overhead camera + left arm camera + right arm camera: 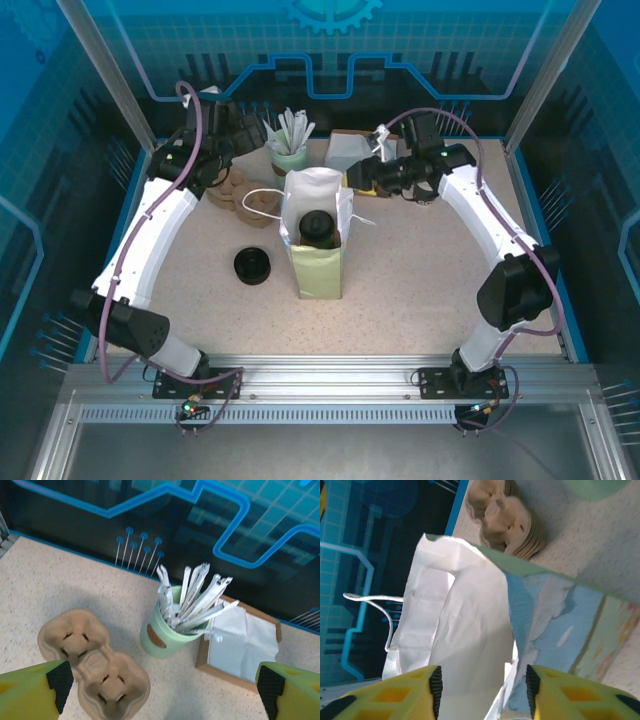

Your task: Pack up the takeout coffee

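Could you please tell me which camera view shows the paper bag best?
The top external view: the whole paper bag stands open there, takeout coffee inside. The right wrist view gives a close-up of its white wall and handle.

No legible text, label, brand or number on any surface here.

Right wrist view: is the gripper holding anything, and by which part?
Nothing is clamped: the right gripper straddles the top edge of the paper bag, its jaws apart and the paper loose between them. The left gripper is open and empty.
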